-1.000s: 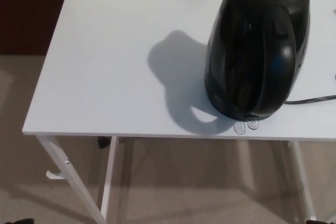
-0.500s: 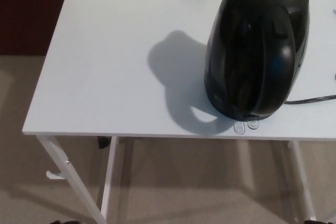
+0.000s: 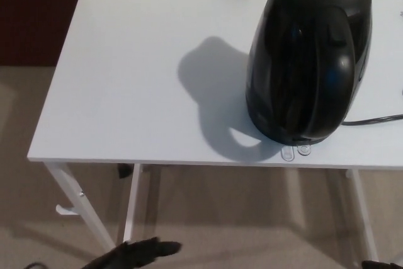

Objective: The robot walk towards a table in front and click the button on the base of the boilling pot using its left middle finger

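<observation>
Left hand (image 3: pixel 135 254) low at bottom edge, below table (image 3: pixel 126 92), fingers stretched toward right, empty. Black boiling pot (image 3: pixel 308 55) stands upright on table, well apart from hand.

Your left hand (image 3: pixel 135 254) shows only at the bottom edge of the head view, left of centre. It is black, lying low and roughly level, with a fingertip (image 3: pixel 170 247) pointing toward the right of the picture. The rest of the hand and the arm run off the lower edge. You cannot tell how the fingers are set. Your right hand just shows its tip in the bottom right corner.
</observation>
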